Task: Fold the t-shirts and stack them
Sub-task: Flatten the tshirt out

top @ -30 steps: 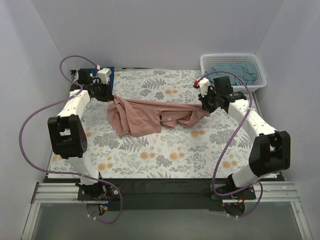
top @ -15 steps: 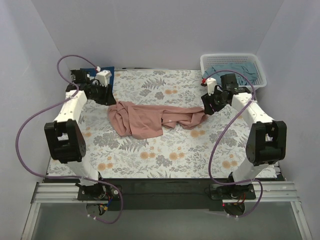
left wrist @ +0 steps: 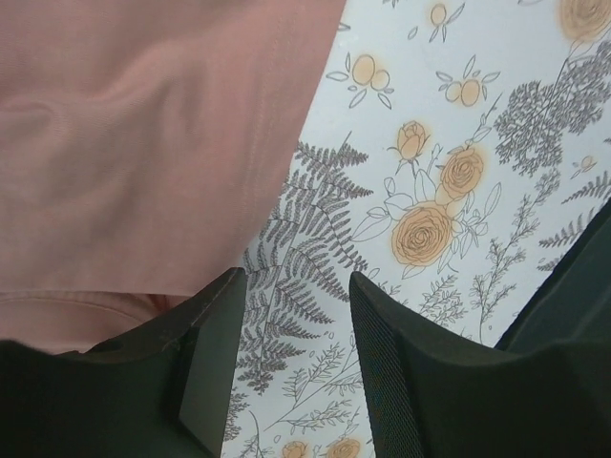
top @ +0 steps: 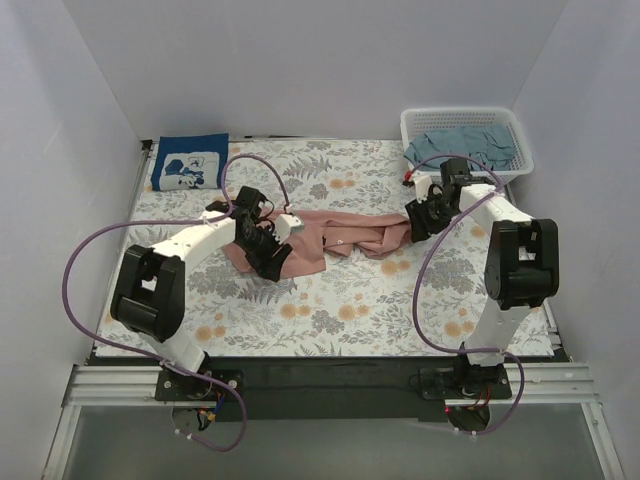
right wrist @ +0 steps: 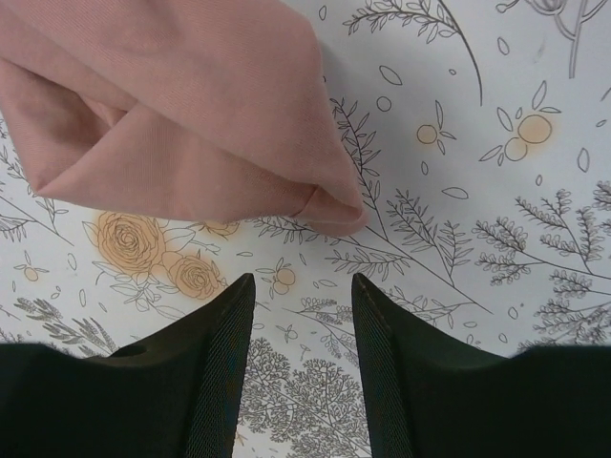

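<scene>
The dusty-pink t-shirt (top: 340, 228) lies crumpled in a long strip across the middle of the floral table cloth. My left gripper (top: 272, 262) is open at its near left edge. In the left wrist view the pink t-shirt (left wrist: 143, 143) fills the upper left, and only patterned cloth shows between the fingers of the left gripper (left wrist: 296, 286). My right gripper (top: 416, 228) is open at the shirt's right end. The pink folded corner (right wrist: 191, 124) lies just ahead of the right gripper (right wrist: 301, 281), untouched. A folded navy t-shirt (top: 188, 162) lies at the back left. A grey-teal t-shirt (top: 470, 140) sits in the basket.
The white lattice basket (top: 520, 165) stands at the back right corner, close behind the right arm. White walls close in the table on the left, back and right. The floral table cloth (top: 340, 300) lies bare between the pink shirt and the arm bases.
Both grippers have opened and let go of the pink shirt. The left arm swung from the back left corner to the shirt's near left edge, uncovering the navy shirt. The right gripper came down a little way.
</scene>
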Available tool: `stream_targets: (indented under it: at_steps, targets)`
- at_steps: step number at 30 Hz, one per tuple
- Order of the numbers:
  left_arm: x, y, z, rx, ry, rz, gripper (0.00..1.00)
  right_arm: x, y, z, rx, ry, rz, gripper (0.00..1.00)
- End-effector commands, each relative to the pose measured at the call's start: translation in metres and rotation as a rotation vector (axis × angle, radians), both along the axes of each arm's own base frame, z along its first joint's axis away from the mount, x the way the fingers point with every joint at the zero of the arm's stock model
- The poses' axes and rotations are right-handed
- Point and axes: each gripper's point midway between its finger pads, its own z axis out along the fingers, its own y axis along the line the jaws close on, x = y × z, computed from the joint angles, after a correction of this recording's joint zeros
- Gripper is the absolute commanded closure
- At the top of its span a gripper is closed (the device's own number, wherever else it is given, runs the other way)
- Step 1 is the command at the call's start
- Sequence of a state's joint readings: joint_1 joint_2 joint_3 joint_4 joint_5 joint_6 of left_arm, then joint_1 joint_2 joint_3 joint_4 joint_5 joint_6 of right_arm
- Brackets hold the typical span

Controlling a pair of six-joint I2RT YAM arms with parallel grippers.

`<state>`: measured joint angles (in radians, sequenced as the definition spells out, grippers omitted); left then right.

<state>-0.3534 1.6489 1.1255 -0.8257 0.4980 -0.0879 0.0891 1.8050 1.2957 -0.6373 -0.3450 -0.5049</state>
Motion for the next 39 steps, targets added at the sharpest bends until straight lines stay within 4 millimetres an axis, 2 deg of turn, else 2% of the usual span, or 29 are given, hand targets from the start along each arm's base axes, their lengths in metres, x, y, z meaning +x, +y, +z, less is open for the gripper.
stream_targets:
  at_steps: [1, 5, 10, 12, 13, 15, 18, 19, 20, 21, 22, 23, 24, 26, 27, 28, 29, 30, 32, 33, 34, 36, 37, 38, 39]
  targets:
    - [0.002, 0.0, -0.009, 0.075, -0.069, -0.062, 0.53, 0.019, 0.005, 0.012, 0.034, -0.065, 0.031, 0.49]
    - [0.004, -0.003, -0.017, 0.089, -0.057, -0.064, 0.53, 0.025, 0.006, -0.003, 0.033, -0.047, 0.034, 0.5]
    - [0.011, -0.004, -0.028, 0.108, -0.074, -0.066, 0.51, 0.037, 0.013, -0.004, 0.067, -0.053, 0.026, 0.52]
    - [0.01, -0.004, -0.032, 0.115, -0.072, -0.077, 0.51, 0.041, 0.013, -0.004, 0.069, -0.051, 0.023, 0.63]
    - [0.008, -0.002, -0.036, 0.122, -0.072, -0.089, 0.51, 0.04, 0.013, -0.005, 0.068, -0.047, 0.026, 0.82]
    - [0.005, 0.0, -0.042, 0.138, -0.068, -0.103, 0.51, 0.036, 0.012, -0.004, 0.068, -0.045, 0.028, 0.99]
    - [-0.006, 0.01, -0.054, 0.188, -0.045, -0.117, 0.58, 0.023, 0.01, 0.008, 0.073, -0.055, 0.039, 0.99]
    - [-0.011, 0.014, -0.057, 0.201, -0.028, -0.117, 0.65, 0.022, 0.007, 0.013, 0.066, -0.072, 0.046, 0.99]
    - [-0.021, 0.021, -0.064, 0.218, -0.015, -0.151, 0.71, 0.019, 0.005, 0.026, 0.065, -0.105, 0.046, 0.99]
    - [-0.026, 0.023, -0.062, 0.216, -0.017, -0.153, 0.76, 0.013, 0.001, 0.028, 0.059, -0.105, 0.045, 0.99]
    - [-0.04, 0.027, -0.066, 0.216, 0.018, -0.157, 0.87, 0.012, -0.003, 0.043, 0.053, -0.146, 0.053, 0.99]
    - [-0.045, 0.027, -0.063, 0.206, 0.026, -0.159, 0.93, 0.008, -0.006, 0.048, 0.045, -0.156, 0.057, 0.99]
    - [-0.05, 0.026, -0.055, 0.183, 0.024, -0.146, 0.99, 0.002, -0.01, 0.052, 0.031, -0.151, 0.061, 0.99]
    - [-0.063, 0.023, -0.036, 0.108, 0.064, -0.126, 1.0, -0.005, -0.017, 0.068, 0.003, -0.195, 0.09, 0.99]
    - [-0.058, 0.014, -0.014, -0.019, 0.074, -0.094, 1.0, -0.011, -0.023, 0.073, -0.014, -0.191, 0.092, 0.99]
    - [-0.06, 0.015, 0.004, -0.059, 0.076, -0.073, 1.0, -0.014, -0.026, 0.079, -0.029, -0.205, 0.104, 0.99]
    - [-0.053, 0.015, 0.019, -0.106, 0.068, -0.049, 1.0, -0.018, -0.029, 0.089, -0.045, -0.234, 0.116, 0.99]
    - [-0.03, 0.02, 0.046, -0.196, 0.023, 0.018, 1.0, -0.021, -0.033, 0.093, -0.075, -0.25, 0.136, 0.99]
    - [-0.012, 0.03, 0.08, -0.282, -0.003, 0.085, 1.0, -0.031, -0.039, 0.1, -0.118, -0.269, 0.177, 0.99]
    - [0.013, 0.047, 0.111, -0.323, -0.079, 0.147, 1.0, -0.034, -0.044, 0.101, -0.148, -0.274, 0.182, 0.99]
    - [0.011, 0.045, 0.13, -0.39, -0.053, 0.156, 1.0, -0.04, -0.047, 0.101, -0.163, -0.266, 0.195, 0.99]
    - [0.03, 0.075, 0.16, -0.447, -0.098, 0.26, 1.0, -0.049, -0.053, 0.105, -0.207, -0.291, 0.245, 0.99]
    - [0.039, 0.083, 0.184, -0.483, -0.122, 0.321, 1.0, -0.052, -0.054, 0.106, -0.218, -0.3, 0.266, 0.99]
    - [0.046, 0.094, 0.199, -0.503, -0.161, 0.366, 1.0, -0.06, -0.055, 0.108, -0.227, -0.305, 0.281, 0.99]
    - [0.055, 0.123, 0.212, -0.518, -0.204, 0.473, 1.0, -0.063, -0.055, 0.109, -0.234, -0.311, 0.295, 0.99]
